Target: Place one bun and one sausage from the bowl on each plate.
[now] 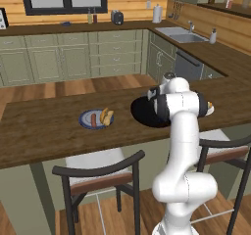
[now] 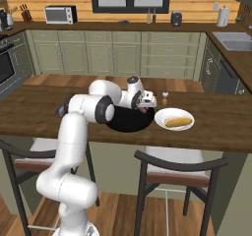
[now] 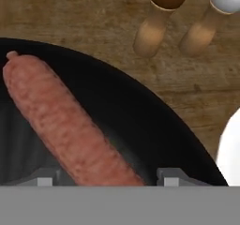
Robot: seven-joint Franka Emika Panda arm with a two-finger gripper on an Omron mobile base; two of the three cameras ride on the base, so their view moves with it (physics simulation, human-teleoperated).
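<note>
Your wood counter (image 1: 44, 126) carries blue-grey plate (image 1: 87, 117), black bowl (image 2: 129, 123), white plate (image 2: 162, 118) and two shakers (image 3: 159, 18).

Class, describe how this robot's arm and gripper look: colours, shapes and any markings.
The arm is glossy white, built of thick rounded tubular links with dark grey bands at the joints. No cables or markings are visible. The gripper has two small, dark grey, blocky fingertips.

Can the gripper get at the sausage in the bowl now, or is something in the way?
Probably yes. In the hand view the sausage lies bare in the black bowl, running down between the two fingertips, with nothing over it. The gripper looks open around it; whether it touches yet, I cannot tell.
</note>
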